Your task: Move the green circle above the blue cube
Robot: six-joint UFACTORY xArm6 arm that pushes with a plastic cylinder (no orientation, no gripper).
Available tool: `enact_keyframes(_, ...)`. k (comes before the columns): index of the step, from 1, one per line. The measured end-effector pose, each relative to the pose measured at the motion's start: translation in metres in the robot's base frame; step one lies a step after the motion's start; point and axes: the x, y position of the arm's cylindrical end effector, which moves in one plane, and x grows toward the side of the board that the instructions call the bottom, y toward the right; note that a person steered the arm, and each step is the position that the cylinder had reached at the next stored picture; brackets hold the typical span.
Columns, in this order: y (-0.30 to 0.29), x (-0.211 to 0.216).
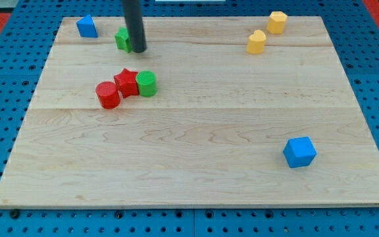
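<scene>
Rod: straight, dark grey/black, smooth cyl., no markings; my tip [139, 50] blunt.

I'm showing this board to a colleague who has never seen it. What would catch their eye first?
First the dark rod coming down from the view's top left, my tip right beside a partly hidden green block. Next the tight cluster left of centre: red cylinder, red star and green cylinder in a row. Then the blue cube, alone at the lower right.
</scene>
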Motion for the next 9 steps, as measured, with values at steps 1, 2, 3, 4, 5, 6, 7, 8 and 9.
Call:
enact_keyframes(1, 0.03, 0.051)
enact_keyframes(2, 0.03, 0.077)
enact_keyframes(3, 0.008, 0.075)
enact_keyframes(4, 0.006, 0.065)
enact_keyframes(5, -0.036, 0.062)
enact_keyframes(6, -0.057, 0.062)
enact_keyframes(7, 0.015, 0.08)
enact_keyframes(8, 0.05, 0.097)
enact_keyframes(9, 0.016, 0.069)
